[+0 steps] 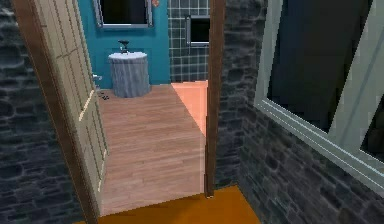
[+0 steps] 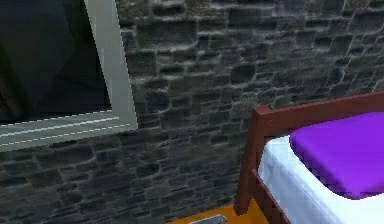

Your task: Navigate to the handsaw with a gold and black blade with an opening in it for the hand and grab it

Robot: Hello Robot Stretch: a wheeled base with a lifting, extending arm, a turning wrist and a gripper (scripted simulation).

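No handsaw can be made out from here. The forward view looks through an open doorway point(image 1: 155, 130) into a room with a wooden plank floor point(image 1: 150, 140), teal walls and a white pedestal sink point(image 1: 128, 72) at the far end.
A light wooden door point(image 1: 75, 90) stands swung inward on the forward view's left. Dark stone wall point(image 1: 232, 90) with a grey-framed window point(image 1: 320, 80) runs along the right. In the arm side view, the same stone wall point(image 2: 190, 90), a window point(image 2: 60, 70) and a wooden bed with purple cover point(image 2: 340, 150).
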